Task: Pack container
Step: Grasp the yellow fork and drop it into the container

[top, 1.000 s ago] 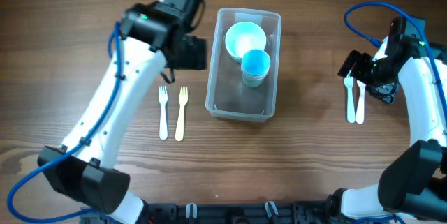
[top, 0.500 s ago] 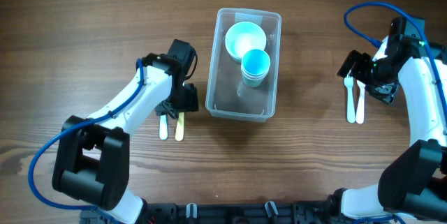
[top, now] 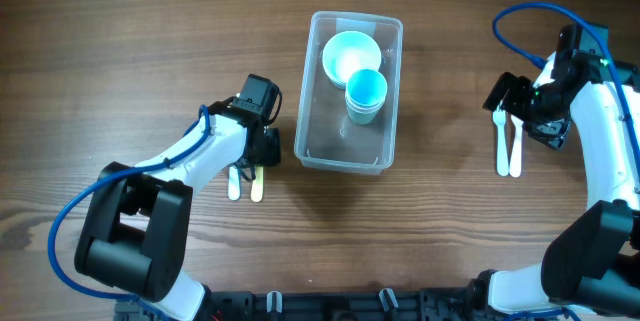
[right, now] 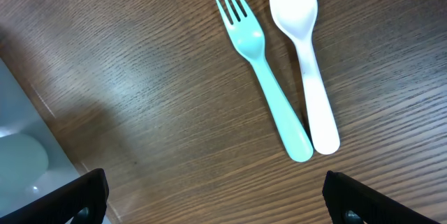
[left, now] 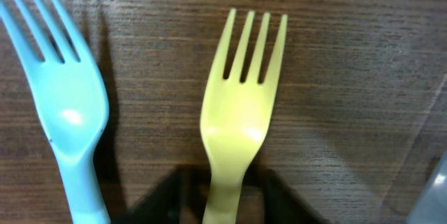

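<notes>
Low over the table point(left: 349, 77), the left gripper point(left: 225, 195) straddled the yellow fork point(left: 241, 105) at its handle; whether it pinched could not be told. The right gripper point(right: 216, 196) gaped wide, empty. The container point(top: 340, 143) sat between both arms.

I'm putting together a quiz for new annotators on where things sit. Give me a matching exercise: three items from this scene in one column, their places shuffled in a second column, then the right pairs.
Things
1. yellow fork
2. white spoon
3. blue cup

Places
A. inside the container, next to a bowl
B. on the table, left of the container, beside a pale blue fork
C. on the table, right of the container, beside a teal fork

Pairs: 1-B, 2-C, 3-A
</notes>
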